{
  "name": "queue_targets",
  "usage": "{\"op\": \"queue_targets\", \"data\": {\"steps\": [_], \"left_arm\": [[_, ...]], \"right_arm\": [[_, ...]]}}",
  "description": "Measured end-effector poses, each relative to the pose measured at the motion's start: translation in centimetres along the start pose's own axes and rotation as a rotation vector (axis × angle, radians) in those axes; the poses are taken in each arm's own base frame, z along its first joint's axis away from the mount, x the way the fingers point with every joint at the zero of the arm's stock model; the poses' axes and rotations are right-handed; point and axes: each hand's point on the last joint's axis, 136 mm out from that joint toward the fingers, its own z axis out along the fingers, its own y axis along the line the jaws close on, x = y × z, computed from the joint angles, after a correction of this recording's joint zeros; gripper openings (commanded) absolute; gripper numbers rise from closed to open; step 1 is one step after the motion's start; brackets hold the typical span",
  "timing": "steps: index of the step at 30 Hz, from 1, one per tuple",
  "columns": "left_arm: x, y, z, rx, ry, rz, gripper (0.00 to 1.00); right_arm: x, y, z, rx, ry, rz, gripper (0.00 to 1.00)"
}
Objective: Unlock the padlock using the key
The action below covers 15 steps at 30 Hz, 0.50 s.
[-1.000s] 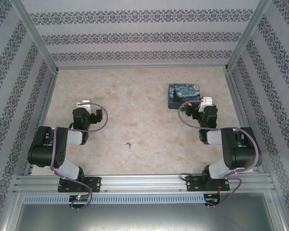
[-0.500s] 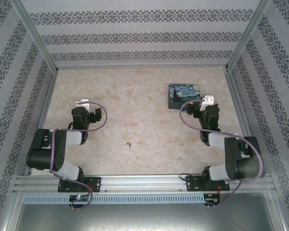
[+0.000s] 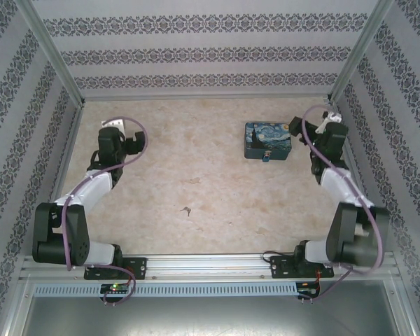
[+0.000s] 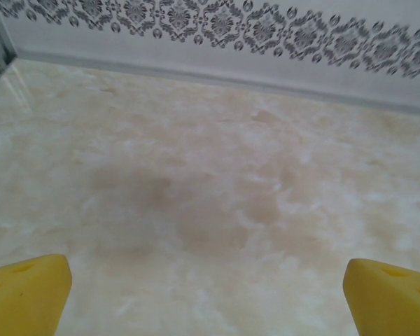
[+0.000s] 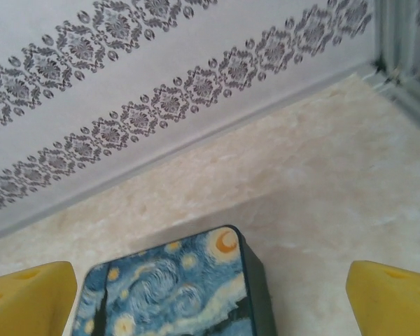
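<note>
The right gripper (image 5: 210,299) stands spread wide, with its yellow fingertips (image 5: 392,297) at the two edges of the wrist view and nothing between them. The blue painted tin (image 3: 267,138) lies on the table (image 3: 196,161) just ahead of it. The padlock (image 3: 266,157), a tiny blue-grey speck too small to show detail, sits against the tin's near edge. It is left of the right gripper and a little back toward the arm's base, near the gripper but not touching it.

The left gripper (image 4: 208,299) is equally wide open over bare table. The key (image 3: 187,209), a thin brownish sliver, lies well apart from both grippers, back toward the bases. It is to the right of the left gripper and to the left of the right one.

A second ago both arms were folded. Now each has stretched toward the far wall. The right gripper has left the tin's near right corner for a spot off the tin's right side, and the padlock, then behind its cable, is uncovered. Tin and key have not shifted.
</note>
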Motion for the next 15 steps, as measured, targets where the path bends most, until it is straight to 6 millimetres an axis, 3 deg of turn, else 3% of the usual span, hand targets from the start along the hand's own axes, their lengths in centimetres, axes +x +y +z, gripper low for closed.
{"op": "queue_targets", "data": {"steps": [5, 9, 15], "left_arm": [[-1.9, -2.4, -0.7, 0.085, 0.05, -0.104, 1.0], [-0.9, -4.4, -1.1, 0.149, 0.124, -0.15, 1.0], [1.1, -6.4, -1.1, 0.2, 0.224, -0.191, 1.0]], "right_arm": [[0.5, -2.3, 4.6, 0.0, 0.149, 0.189, 0.87], [2.6, -3.5, 7.1, 0.006, 0.263, 0.303, 0.85], [6.0, -1.7, 9.9, -0.024, 0.39, 0.339, 0.84]]}}
